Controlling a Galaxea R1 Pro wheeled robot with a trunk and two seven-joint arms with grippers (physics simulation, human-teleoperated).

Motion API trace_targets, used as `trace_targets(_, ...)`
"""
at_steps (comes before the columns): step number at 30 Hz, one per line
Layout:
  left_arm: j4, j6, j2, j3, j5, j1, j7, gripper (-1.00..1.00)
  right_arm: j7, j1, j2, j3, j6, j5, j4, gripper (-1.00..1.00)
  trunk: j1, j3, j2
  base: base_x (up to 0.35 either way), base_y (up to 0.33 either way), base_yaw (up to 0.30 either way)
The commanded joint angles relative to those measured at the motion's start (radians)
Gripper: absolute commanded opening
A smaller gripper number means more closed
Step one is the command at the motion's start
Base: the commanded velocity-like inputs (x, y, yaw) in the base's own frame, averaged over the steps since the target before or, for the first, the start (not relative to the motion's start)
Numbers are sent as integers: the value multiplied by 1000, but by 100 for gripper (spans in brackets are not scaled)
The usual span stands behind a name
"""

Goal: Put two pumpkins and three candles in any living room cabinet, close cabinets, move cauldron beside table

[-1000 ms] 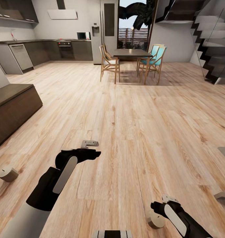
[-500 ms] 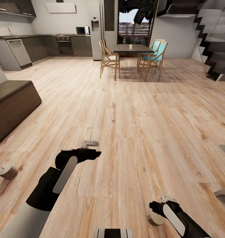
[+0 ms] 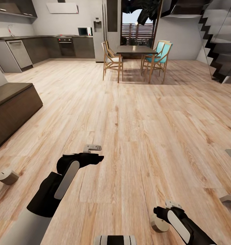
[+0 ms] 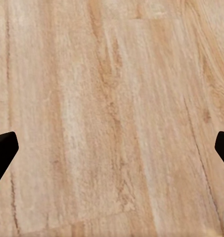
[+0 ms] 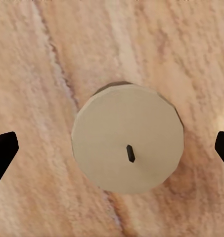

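candle (image 5: 127, 138): stubby tan disc (dark wick) | right gripper (image 5: 112, 148): fingers apart, empty

Floor (image 3: 136, 129): light wood planks, spanning the whole head view.
Candle by lower right (image 3: 159, 224): beige stub standing on the planks, wick up; seen from above in the right wrist view (image 5: 127, 143).
Candle at lower left edge (image 3: 7, 177): standing upright on the floor.
Dark wood cabinet (image 3: 13, 109): stands on the floor, left edge.
Dining table (image 3: 136, 52): upper centre, chairs around it.
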Motion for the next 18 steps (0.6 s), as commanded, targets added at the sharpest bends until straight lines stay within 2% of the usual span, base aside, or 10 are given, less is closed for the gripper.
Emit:
trace_targets(1, -1, 2, 1, -2, 10, -1, 11, 100, -10, -1, -1, 6, 1, -10, -2, 100, 0, -1, 0, 6, 0, 0)
trace_targets(18, 2, 4, 1, -3, 5, -1, 15, 100, -10, -1, -1, 6, -2, -10, 2, 100, 0, -1, 0, 67, -18, 0)
